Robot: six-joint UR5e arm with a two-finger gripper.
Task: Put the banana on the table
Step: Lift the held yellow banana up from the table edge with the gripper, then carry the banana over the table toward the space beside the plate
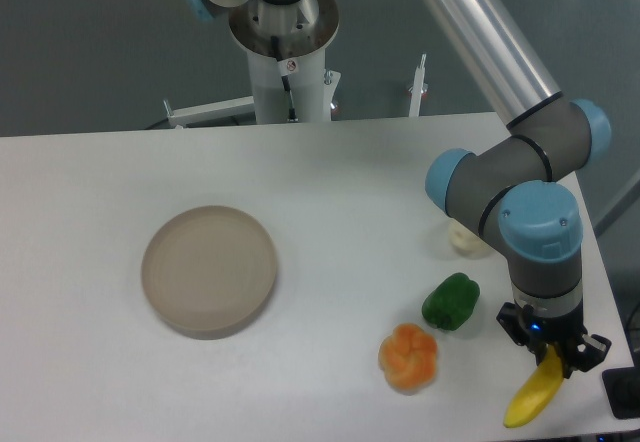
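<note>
A bright yellow banana (532, 398) is at the near right corner of the white table (330, 182), slanting down to the left. My gripper (553, 358) points down at a slant over its upper end, and the fingers are shut on the banana there. The banana's lower tip is close to the table's front edge; whether it rests on the surface or hangs above it I cannot tell.
A green pepper (451, 301) lies just left of the gripper, with a round orange segmented fruit (409, 357) in front of it. A pale object (464, 239) is partly hidden behind the arm's wrist. A round beige plate (209, 269) stands at centre left.
</note>
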